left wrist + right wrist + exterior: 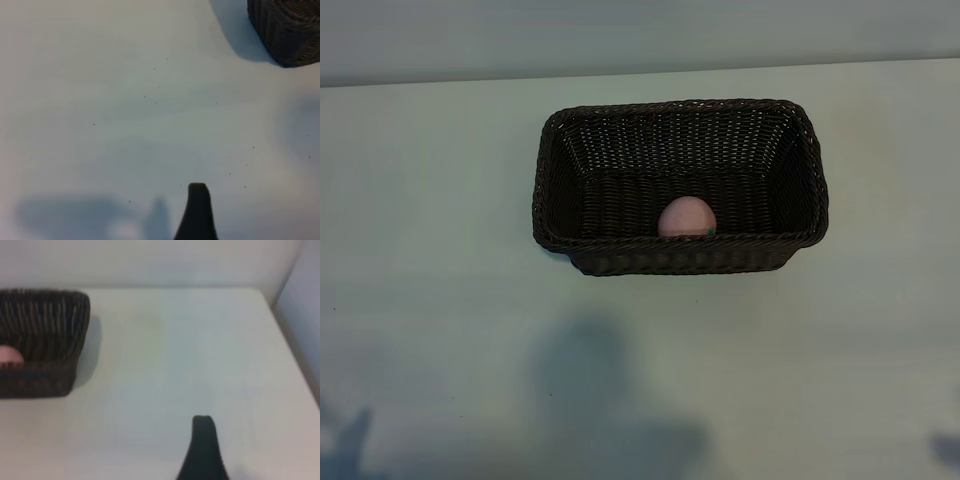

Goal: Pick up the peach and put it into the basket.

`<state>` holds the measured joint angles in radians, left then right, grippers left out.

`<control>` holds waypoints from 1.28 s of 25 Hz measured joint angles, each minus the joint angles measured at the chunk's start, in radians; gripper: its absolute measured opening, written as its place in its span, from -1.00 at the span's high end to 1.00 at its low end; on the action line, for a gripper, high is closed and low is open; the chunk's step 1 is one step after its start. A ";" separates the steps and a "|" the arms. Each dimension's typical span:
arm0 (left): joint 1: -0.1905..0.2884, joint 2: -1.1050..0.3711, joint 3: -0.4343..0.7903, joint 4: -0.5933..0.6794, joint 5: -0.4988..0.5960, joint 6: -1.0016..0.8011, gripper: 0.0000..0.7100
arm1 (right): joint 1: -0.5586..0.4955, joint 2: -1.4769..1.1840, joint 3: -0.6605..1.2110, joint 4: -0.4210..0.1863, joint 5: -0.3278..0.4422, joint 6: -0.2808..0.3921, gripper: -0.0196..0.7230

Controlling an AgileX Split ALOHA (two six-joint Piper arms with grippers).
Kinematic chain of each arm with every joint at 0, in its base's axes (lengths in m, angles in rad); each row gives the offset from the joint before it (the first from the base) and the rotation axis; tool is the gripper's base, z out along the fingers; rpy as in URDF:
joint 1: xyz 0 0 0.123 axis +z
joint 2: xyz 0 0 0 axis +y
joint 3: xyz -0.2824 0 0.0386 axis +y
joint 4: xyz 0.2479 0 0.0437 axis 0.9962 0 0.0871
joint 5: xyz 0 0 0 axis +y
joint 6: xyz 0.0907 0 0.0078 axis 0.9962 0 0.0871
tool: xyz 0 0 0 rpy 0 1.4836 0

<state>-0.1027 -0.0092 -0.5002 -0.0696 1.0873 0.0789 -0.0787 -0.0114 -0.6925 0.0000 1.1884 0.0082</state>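
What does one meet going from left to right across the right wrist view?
peach inside the basket → basket, near wall and corner → bare table → one dark finger of the right claw at the lower edge → side wall

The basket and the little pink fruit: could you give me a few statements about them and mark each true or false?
1. The peach lies inside the basket. True.
2. The peach sits against the basket's far wall. False: it rests by the near wall.
3. The basket has tipped onto its side. False: it stands upright on the table.
4. No fingers touch the peach. True.
5. The basket is dark woven wicker. True.
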 joint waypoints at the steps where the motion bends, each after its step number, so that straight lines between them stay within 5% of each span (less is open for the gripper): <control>1: 0.000 0.000 0.000 0.000 0.000 0.000 -0.68 | 0.000 0.000 0.017 0.000 0.001 0.000 -0.51; 9: 0.000 0.000 0.000 0.000 0.000 0.000 -0.68 | 0.000 0.000 0.162 0.000 -0.002 -0.008 -0.51; 32: 0.000 0.000 0.000 0.000 0.000 0.000 -0.67 | 0.000 0.000 0.203 0.049 -0.116 -0.015 -0.51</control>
<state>-0.1027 -0.0092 -0.5002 -0.0696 1.0873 0.0789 -0.0787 -0.0114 -0.4894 0.0490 1.0722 -0.0067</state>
